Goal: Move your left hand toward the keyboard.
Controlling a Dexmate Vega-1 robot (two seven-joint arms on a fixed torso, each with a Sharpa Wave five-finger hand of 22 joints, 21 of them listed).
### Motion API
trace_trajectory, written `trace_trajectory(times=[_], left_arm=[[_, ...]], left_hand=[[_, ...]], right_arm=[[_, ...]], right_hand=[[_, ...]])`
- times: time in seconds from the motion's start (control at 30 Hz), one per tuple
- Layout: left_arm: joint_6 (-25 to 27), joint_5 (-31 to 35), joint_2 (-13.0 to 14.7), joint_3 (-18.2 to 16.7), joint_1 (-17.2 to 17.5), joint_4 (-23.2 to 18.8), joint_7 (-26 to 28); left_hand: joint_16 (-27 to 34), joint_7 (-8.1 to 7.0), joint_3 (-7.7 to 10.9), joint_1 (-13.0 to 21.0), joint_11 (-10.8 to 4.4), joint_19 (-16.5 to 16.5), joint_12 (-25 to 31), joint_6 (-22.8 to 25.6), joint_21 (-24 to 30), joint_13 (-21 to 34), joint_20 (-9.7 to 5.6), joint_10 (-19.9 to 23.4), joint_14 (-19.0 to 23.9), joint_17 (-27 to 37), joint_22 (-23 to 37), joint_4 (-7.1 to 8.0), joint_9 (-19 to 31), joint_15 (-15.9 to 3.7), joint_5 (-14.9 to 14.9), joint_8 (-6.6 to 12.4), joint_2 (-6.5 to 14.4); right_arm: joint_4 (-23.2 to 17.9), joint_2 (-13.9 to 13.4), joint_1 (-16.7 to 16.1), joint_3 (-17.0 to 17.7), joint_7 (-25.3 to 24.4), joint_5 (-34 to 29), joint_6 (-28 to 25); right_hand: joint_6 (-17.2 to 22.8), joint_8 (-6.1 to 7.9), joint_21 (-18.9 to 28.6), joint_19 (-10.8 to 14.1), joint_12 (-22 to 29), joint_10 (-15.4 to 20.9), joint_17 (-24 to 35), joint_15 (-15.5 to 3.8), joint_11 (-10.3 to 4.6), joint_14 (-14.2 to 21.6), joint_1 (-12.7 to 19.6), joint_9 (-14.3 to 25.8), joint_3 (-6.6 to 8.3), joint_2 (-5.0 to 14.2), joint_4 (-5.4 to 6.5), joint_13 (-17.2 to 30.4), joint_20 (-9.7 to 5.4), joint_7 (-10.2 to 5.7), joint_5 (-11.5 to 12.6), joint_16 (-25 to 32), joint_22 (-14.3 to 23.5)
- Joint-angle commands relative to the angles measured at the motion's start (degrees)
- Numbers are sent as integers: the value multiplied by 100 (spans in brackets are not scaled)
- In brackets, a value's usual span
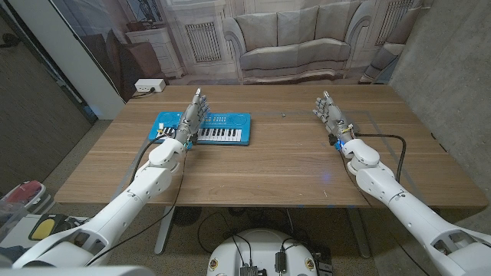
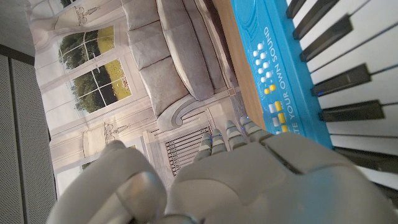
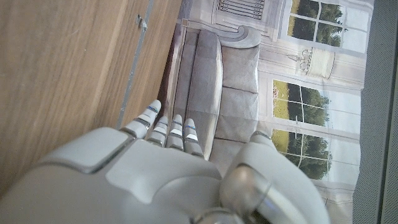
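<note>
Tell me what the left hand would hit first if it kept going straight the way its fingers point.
Probably nothing on the table: the left hand already hovers over the blue keyboard, fingers aimed past its far edge; height is unclear.

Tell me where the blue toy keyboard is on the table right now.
In the head view the blue keyboard lies on the robot's left half of the wooden table, toward the far edge, with the left hand over its left part.

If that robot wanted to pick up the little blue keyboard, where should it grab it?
Probably by a short end. The keyboard lies flat and long on the table, so its right end, which is bare, looks easiest: fingers could pinch that thin edge from the side. The left hand is over its left part, holding nothing.
</note>
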Motion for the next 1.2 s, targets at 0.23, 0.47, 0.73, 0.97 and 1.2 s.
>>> trace_trajectory(times=[0.23,0.47,0.73,0.97,1.2], left_arm=[[129,-46,107,-26,48,-219,-26],[158,-11,188,-58,185,-513,102],[-92,-63,147,-141,474,-771,186],[-249,-132,228,-280,700,-948,206],[-295,-104,377,-385,830,-1091,224]], left_hand=[[109,99,-20,130,-13,300,85,138,99,3,-137,170,211,19,30,-2,16,61,63,101,65],[108,101,-24,167,34,343,101,205,91,2,-136,240,259,20,32,-23,15,71,74,115,89],[99,95,-18,201,21,313,107,268,62,2,-127,277,268,19,31,-38,15,62,81,130,120],[104,111,-11,238,-2,333,122,328,52,2,-118,340,318,18,31,-54,15,53,87,142,152],[114,120,-9,271,13,369,142,410,48,2,-97,425,383,18,31,-68,16,52,90,160,179]], right_arm=[[-30,59,-173,62,-31,51,214],[13,72,-208,92,95,90,381],[-216,-91,-341,145,208,142,371],[-346,-120,-443,208,235,241,394],[-388,-136,-502,204,206,157,490]], right_hand=[[72,23,4,64,40,61,21,5,-5,64,29,16,38,6,-14,19,-152,-4,11,3,17],[93,23,-4,80,41,83,23,-3,7,83,27,17,34,9,-18,19,-145,-15,1,1,18],[104,19,-12,94,42,104,26,4,10,95,26,17,31,13,-21,20,-149,-13,-9,-2,19],[104,12,-22,102,41,119,29,5,6,105,15,17,24,17,-18,20,-146,-6,-18,-4,19],[111,9,-30,108,42,134,31,5,3,121,8,18,20,21,-17,21,-145,-5,-26,-3,20]])
